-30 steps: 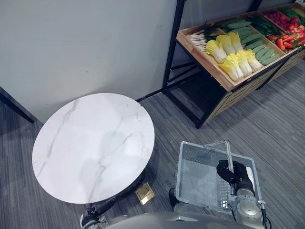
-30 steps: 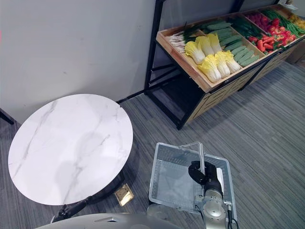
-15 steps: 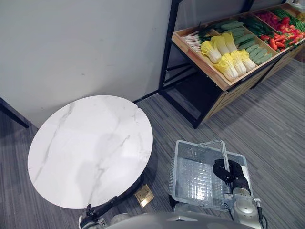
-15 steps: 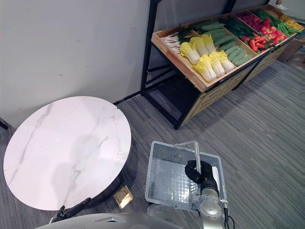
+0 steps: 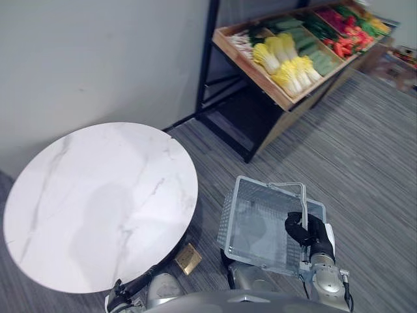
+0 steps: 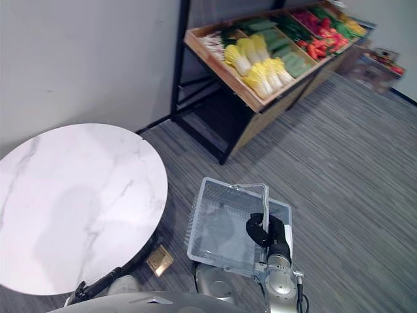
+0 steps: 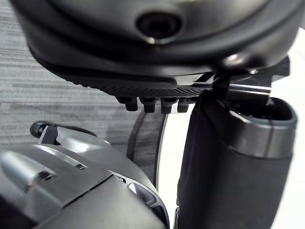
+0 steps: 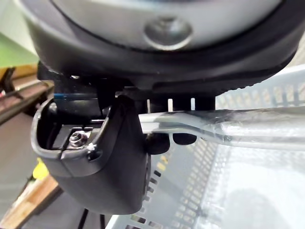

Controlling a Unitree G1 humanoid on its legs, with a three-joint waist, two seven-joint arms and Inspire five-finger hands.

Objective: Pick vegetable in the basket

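Hanging the clear mesh plastic basket (image 5: 229, 210) from its thin metal handle (image 5: 302, 202), your right hand (image 5: 311, 235) has its fingers curled round that bar near its middle. The basket looks empty, and the vegetables lie well apart from it on the slanted wooden produce shelf (image 5: 254, 75) at the far right: pale yellow cabbages (image 5: 287, 62), green cucumbers (image 5: 316, 62) and red peppers (image 5: 345, 45). I judge the main risk to be swing. A loose bar grip lets the basket tip or rock as you close in, and it could strike the shelf's black metal frame (image 5: 207, 59) or the round white marble table (image 5: 98, 195) just to its left. Once a heavy cabbage goes in, the handle may slide through the hand and spill the load. Your left hand (image 7: 233, 167) sits low at the near left, and it is open. Check it before you reach, or it may knock produce off the slope.
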